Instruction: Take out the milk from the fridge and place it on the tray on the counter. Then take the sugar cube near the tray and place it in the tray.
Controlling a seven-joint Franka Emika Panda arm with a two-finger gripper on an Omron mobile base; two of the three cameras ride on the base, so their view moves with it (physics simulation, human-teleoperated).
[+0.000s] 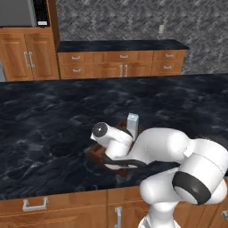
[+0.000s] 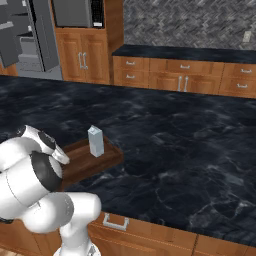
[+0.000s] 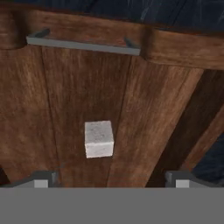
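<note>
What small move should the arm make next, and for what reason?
Probably a short lift straight up and away. The sugar cube already lies on the floor of the tray, free between the wide-open fingers, and the milk stands upright in the tray, so both things seem placed.

No legible text, labels, brands or numbers observed. Milk (image 2: 95, 141) carton faces plain; microwave (image 2: 78, 12) panel markings too blurred to read.
</note>
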